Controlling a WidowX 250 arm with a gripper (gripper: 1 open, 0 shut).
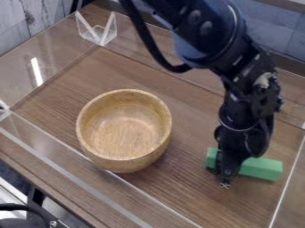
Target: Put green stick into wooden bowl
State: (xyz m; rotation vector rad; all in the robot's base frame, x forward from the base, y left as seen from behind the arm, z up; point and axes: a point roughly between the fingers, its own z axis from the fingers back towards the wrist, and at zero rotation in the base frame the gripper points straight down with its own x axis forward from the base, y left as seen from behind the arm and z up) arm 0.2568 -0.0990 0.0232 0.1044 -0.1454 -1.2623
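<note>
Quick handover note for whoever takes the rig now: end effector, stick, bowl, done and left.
End effector: down at the left end of the green stick; whether it is gripping is hard to tell.
Stick: lying on the table, to the right of the wooden bowl in the picture.
Done: arm is at the stick.
Left: confirm the grip, lift, carry to the bowl, release inside.

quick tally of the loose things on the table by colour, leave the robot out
green: 1, the stick, partly behind the gripper
light brown: 1, the wooden bowl
total: 2
</note>
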